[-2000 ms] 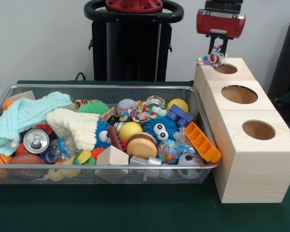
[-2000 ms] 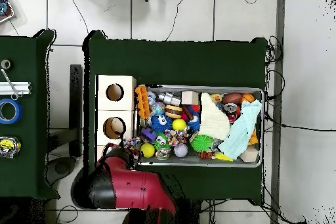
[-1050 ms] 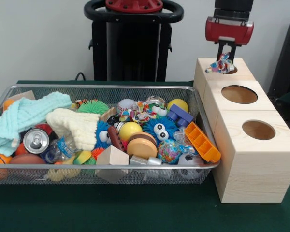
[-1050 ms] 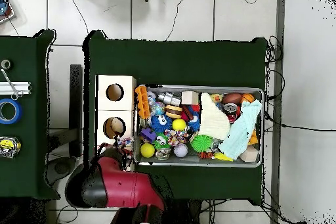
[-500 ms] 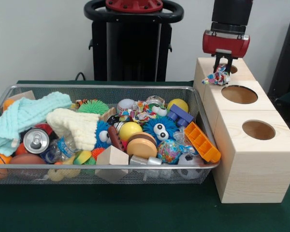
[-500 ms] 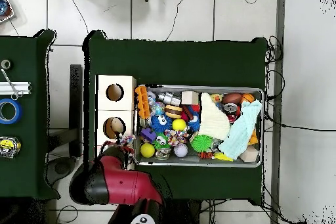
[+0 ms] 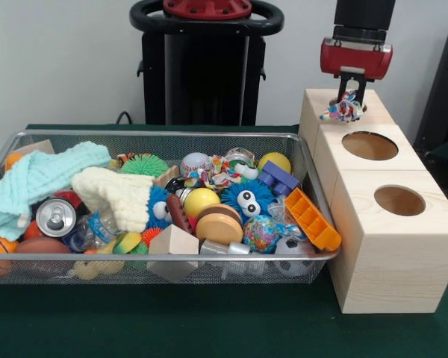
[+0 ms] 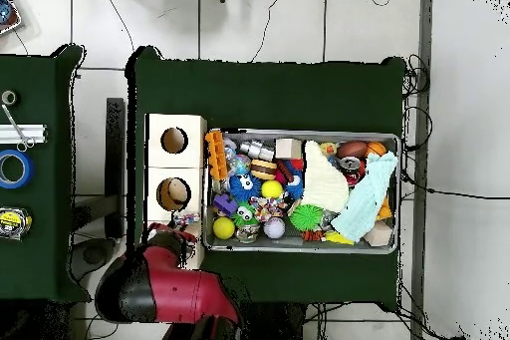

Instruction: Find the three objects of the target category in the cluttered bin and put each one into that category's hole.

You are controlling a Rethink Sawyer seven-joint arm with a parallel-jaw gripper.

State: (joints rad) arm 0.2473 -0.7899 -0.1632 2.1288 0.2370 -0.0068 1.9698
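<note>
Between the fingers of the red-and-black claw (image 7: 351, 99), a knotted multicoloured rope toy (image 7: 343, 109) is gripped, positioned for release into the smallest round hole directly below

The hole (image 7: 356, 107) hides behind the tool (image 7: 352, 95) and its rope toy (image 7: 342, 110). At 12 o'clock the arm (image 7: 364, 15) is cut off.

The front camera stands low and near, across the table (image 7: 209, 328), and faces the robot's pedestal (image 7: 205, 67) at 12 o'clock. The overhead camera hangs high and far, looking straight down, with the robot's base at 6 o'clock. Both views share the bin (image 7: 157, 138) (image 8: 398, 191) and the wooden cubes (image 7: 388, 246) (image 8: 189, 142), turned half round.
</note>
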